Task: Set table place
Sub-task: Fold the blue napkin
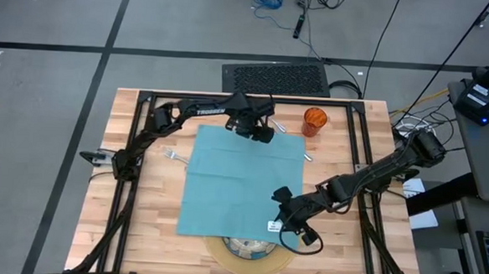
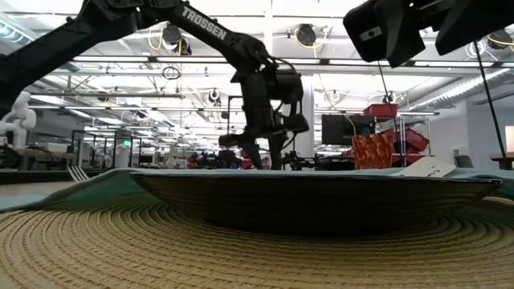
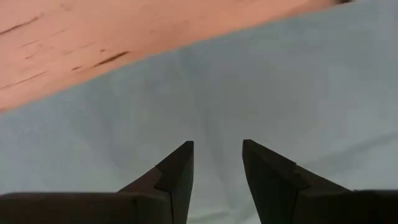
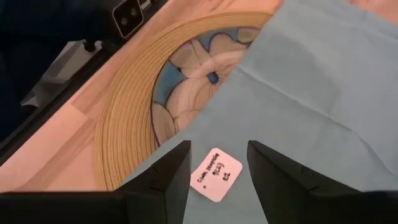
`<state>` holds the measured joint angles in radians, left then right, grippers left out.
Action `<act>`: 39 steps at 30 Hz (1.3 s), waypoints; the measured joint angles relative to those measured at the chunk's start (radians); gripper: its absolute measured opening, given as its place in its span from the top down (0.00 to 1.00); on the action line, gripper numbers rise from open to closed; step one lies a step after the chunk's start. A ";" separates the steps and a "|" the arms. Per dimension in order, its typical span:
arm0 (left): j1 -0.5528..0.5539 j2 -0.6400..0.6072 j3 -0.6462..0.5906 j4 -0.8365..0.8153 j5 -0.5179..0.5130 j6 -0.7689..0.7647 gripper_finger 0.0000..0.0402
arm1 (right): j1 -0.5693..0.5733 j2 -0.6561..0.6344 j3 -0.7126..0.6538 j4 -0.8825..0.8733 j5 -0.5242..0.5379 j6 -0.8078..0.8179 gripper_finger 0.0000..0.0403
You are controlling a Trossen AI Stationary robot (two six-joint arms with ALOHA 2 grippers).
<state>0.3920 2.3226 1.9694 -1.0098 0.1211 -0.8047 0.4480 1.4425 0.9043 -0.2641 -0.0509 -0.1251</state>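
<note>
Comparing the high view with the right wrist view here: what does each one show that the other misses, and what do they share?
Only the high view shows the orange cup, the fork left of the cloth, and the left claw over the napkin's far edge. Only the right wrist view shows the plate's flower pattern and the print on the napkin's white tag between the open right claw. Both show the teal napkin partly covering the plate on the tan mat.

I read "TROSSEN" in white on the left arm (image 2: 205,26); the napkin's white tag (image 4: 216,174) carried print too small to read.
</note>
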 joint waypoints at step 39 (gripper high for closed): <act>-0.019 0.037 0.053 -0.065 -0.081 0.078 1.00 | 0.005 0.000 -0.001 0.019 -0.008 -0.018 0.63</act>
<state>0.3725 2.3601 2.0229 -1.0747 0.0403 -0.7262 0.4535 1.4429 0.9035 -0.2450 -0.0591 -0.1432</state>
